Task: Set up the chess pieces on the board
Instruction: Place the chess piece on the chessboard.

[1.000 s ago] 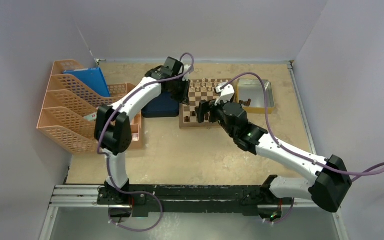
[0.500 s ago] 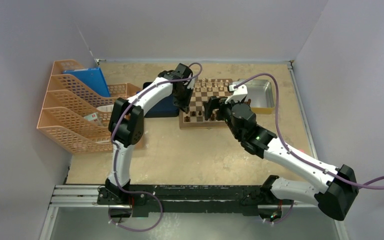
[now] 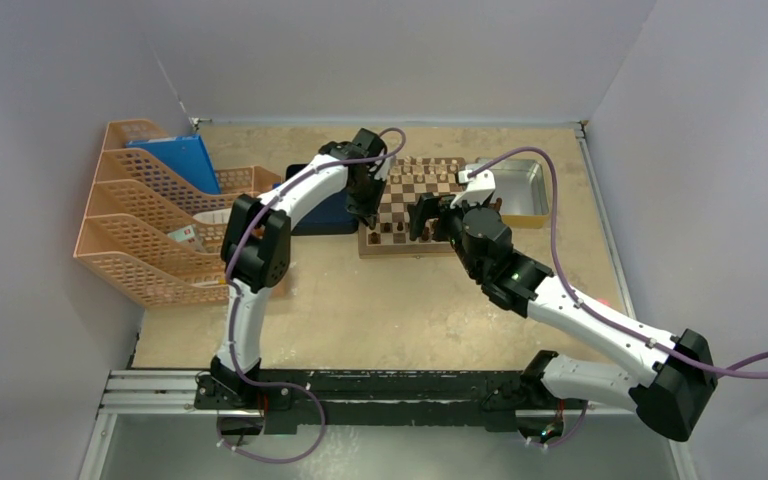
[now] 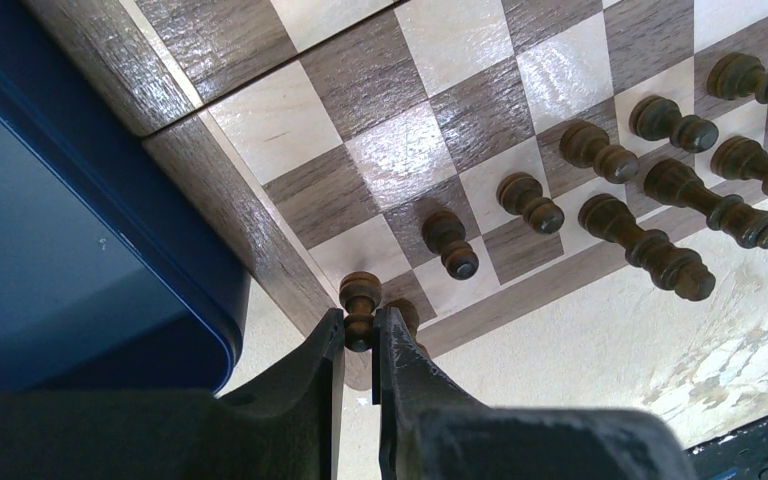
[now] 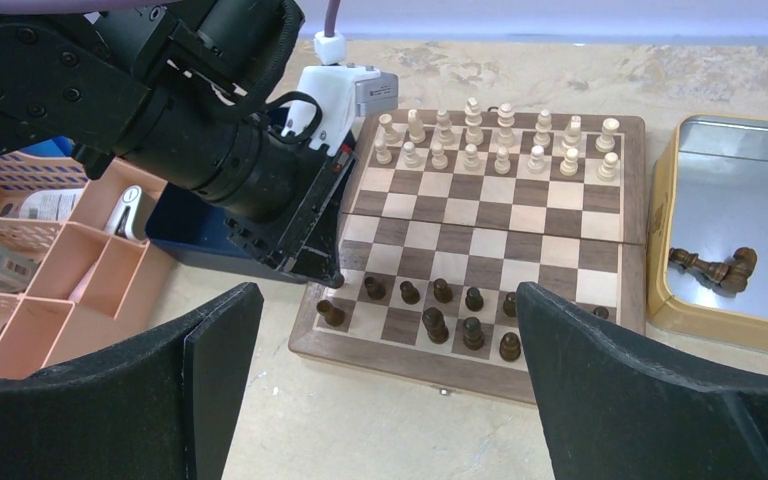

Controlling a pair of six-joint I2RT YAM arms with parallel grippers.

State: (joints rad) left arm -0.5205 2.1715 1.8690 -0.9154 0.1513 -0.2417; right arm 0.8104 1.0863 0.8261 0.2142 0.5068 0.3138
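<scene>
The board point(image 5: 480, 215) lies across the right wrist view, with light chess pieces point(image 5: 472, 140) in its two far rows and several dark chess pieces point(image 5: 438, 325) in its near rows. My left gripper point(image 4: 360, 325) is shut on the head of a dark pawn point(image 4: 360, 297) over the board's near left corner, beside a dark piece point(image 5: 330, 313) on the corner square. I cannot tell whether the pawn touches the board. My right gripper point(image 5: 385, 370) hangs open and empty above the board's near edge. Two dark pieces point(image 5: 720, 268) lie in the silver tray point(image 5: 750, 200).
A dark blue tray point(image 3: 325, 210) sits against the board's left side, under the left arm. An orange file organiser point(image 3: 150, 220) stands at the far left. The silver tray point(image 3: 520, 190) touches the board's right side. Walls close in the table at the back and sides.
My left gripper has come down over the board's near left corner. The right arm has shifted slightly to the right. Both are still over the last half second.
</scene>
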